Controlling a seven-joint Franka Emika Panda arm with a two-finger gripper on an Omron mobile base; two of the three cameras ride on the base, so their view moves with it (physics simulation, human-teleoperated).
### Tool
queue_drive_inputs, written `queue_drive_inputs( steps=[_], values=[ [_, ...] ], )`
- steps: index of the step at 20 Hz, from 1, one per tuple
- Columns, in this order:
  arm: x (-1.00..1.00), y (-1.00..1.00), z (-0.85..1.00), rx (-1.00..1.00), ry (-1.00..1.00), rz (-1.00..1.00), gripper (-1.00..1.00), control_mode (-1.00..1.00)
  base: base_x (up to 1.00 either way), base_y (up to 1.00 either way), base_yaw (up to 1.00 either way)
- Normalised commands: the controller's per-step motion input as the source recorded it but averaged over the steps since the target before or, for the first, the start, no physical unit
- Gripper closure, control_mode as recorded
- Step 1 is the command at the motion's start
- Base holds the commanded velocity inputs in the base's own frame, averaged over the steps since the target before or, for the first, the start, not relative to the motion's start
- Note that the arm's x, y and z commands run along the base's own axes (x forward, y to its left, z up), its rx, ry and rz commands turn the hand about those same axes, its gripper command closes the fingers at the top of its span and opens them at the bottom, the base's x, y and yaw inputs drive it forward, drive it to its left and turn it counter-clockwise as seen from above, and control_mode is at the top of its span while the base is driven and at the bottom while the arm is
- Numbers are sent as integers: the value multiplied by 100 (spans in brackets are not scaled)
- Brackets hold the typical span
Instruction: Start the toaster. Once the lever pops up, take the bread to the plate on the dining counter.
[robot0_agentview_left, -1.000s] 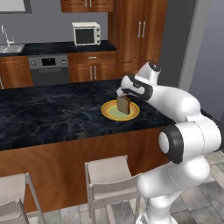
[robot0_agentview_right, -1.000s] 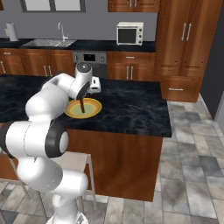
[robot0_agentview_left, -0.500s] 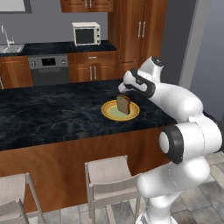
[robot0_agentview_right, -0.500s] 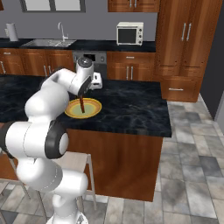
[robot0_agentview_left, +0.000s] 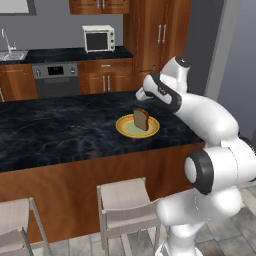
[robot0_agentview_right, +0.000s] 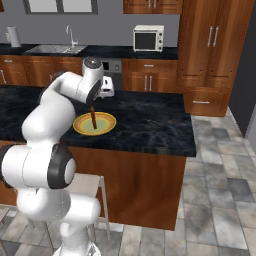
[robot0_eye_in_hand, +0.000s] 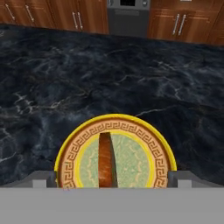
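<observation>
Bread: one slice (robot0_agentview_left: 141, 119), standing on edge on the plate, brown crust, tan face, rounded top. From the hand view (robot0_eye_in_hand: 106, 160) it reads as a thin brown strip, edge-on, across the plate's middle.
Plate: one (robot0_agentview_left: 125, 129), round, flat, yellow rim, orange patterned ring, pale green centre. Sits on the dining bench near its right end.
Tool: one (robot0_eye_in_hand: 107, 178), jaws spread wide, released, nothing held. Hangs just above the plate, clear of the bread; one finger tip (robot0_eye_in_hand: 44, 178) shows low on either side of the plate (the tips themselves are mostly cut off by the frame).
Arm: one, white with dark joints, bent over the bench from the near side (robot0_agentview_right: 75, 87).
Dining bench: one (robot0_agentview_left: 60, 130), long, black marble top with faint pale veins, reddish-brown wood base.
Stools: two in the left base view, pale seats and thin metal legs, pushed up to the near side of the bench; one (robot0_agentview_left: 122, 197) below the plate, the other (robot0_agentview_left: 15, 220) at the left edge.
Oven: one white countertop unit (robot0_agentview_left: 98, 38) on the back counter, boxy, dark window.
Range: one dark built-in (robot0_agentview_left: 55, 80) under the back counter.
Sink: one, with tap (robot0_agentview_right: 70, 36), on the back counter at left.
Cabinets: reddish-brown wood, tall unit (robot0_agentview_right: 212, 50) at right with paired metal handles, lower doors along the back wall.
Floor: grey stone tiles (robot0_agentview_right: 220, 200), mottled.
Wall: flat grey behind the back counter.
</observation>
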Motion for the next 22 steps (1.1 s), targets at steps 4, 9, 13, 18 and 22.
queue_drive_inputs(
  steps=[4, 9, 13, 18, 22],
  values=[
    [-55, 18, 3, -1, 0, -4, -100, -100, 0, 0, 0],
    [-65, 2, 14, 0, 0, -12, -100, -100, 0, 0, 0],
    [-57, 0, 26, 0, 0, -14, -100, -100, 0, 0, 0],
    [-64, 0, 21, 0, 1, -12, -100, -100, 0, 0, 0],
    [-85, -1, 0, 0, 0, -2, -100, -100, 0, 0, 0]
  ],
)
